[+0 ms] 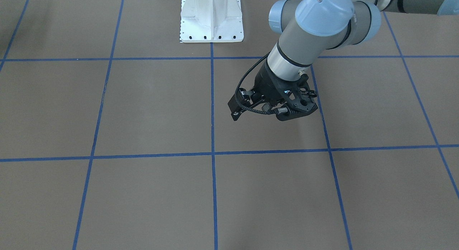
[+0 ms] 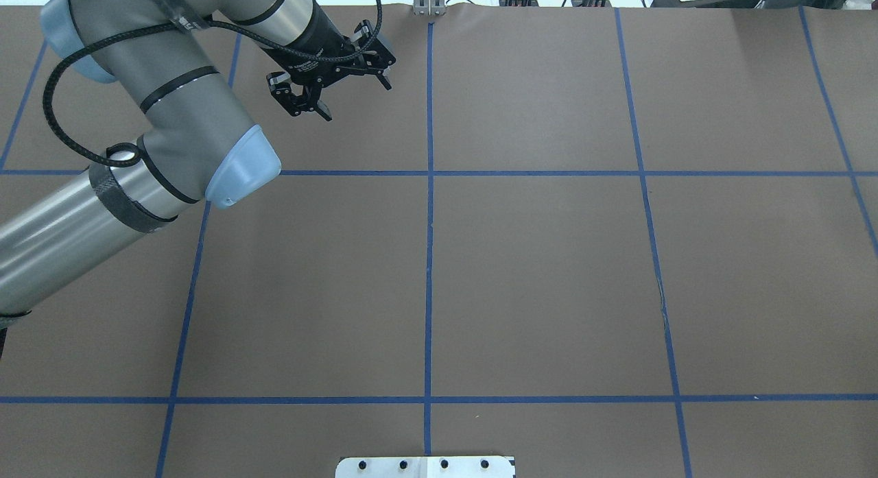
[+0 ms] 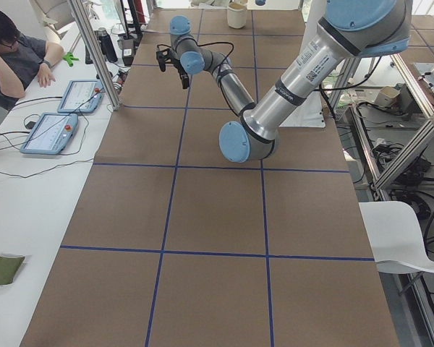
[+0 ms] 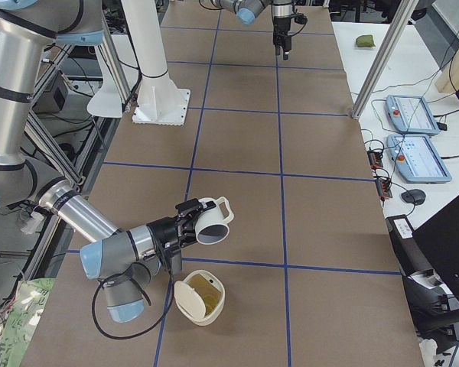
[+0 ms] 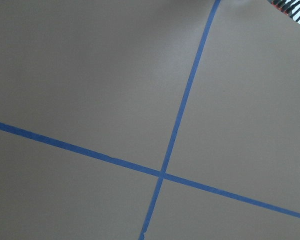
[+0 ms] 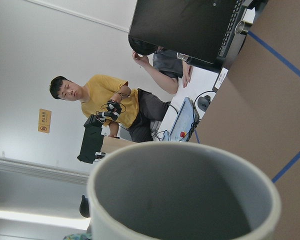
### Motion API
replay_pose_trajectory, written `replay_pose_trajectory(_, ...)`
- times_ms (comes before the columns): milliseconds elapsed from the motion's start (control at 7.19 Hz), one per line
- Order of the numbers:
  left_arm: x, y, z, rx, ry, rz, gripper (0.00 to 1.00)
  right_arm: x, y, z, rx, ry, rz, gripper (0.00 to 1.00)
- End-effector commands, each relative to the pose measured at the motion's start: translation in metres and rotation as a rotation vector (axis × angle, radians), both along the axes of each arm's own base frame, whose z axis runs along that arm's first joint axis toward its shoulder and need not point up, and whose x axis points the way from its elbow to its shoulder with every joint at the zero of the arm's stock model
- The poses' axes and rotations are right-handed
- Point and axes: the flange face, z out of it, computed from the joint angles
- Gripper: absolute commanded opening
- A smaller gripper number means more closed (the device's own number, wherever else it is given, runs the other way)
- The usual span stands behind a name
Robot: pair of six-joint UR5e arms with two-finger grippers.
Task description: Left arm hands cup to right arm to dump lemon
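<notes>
Cup (image 6: 185, 200) fills the right wrist view — white rim, dark grey inside, mouth toward the lens. Table (image 2: 549, 272): brown, blue tape grid, white base plate (image 1: 211, 17) on the robot's side. Left arm (image 2: 171, 114) reaches out to the far side of the table, close to the centre tape line. Right arm (image 4: 115, 256) lies low at the robot's right end of the table, wrist pointing along it; cup sits at its tip, off the table, tipped on its side, handle uppermost. Cream pot (image 4: 195, 315) stands on the table just beside and below the cup, yellowish inside — too small to tell what. Left fingers (image 2: 317, 106) spread, nothing between them, above the table. Right fingers (image 4: 187, 208) against the cup's outside; they hold it.
</notes>
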Motion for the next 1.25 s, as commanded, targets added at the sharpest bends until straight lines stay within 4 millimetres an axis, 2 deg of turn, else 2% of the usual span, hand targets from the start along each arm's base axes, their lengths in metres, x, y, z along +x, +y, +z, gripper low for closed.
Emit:
replay_pose_trajectory(0, 0.000, 0.000, 0.001, 0.000, 0.001, 0.001, 1.00, 0.003, -0.048, -0.068, 0.042, 0.236, -0.021, 0.22)
replay_pose_trajectory(139, 0.000, 0.000, 0.001, 0.001, 0.001, 0.002, 1.00, 0.006, -0.074, -0.085, 0.058, 0.390, -0.010, 0.22)
replay_pose_trajectory(557, 0.001, 0.000, 0.008, 0.034, -0.014, 0.023, 1.00, 0.012, -0.158, -0.105, 0.171, 0.767, -0.022, 0.22)
replay_pose_trajectory(696, 0.001, 0.000, 0.008, 0.036, -0.013, 0.024, 1.00, 0.007, -0.185, -0.112, 0.224, 0.891, -0.039, 0.22)
replay_pose_trajectory(835, 0.000, 0.000, 0.007, 0.040, -0.011, 0.025, 1.00, -0.004, -0.210, -0.118, 0.275, 1.023, -0.036, 0.21)
replay_pose_trajectory(1113, 0.000, 0.000, 0.007, 0.040, -0.011, 0.025, 1.00, -0.051, -0.255, -0.127, 0.338, 1.278, 0.003, 0.20)
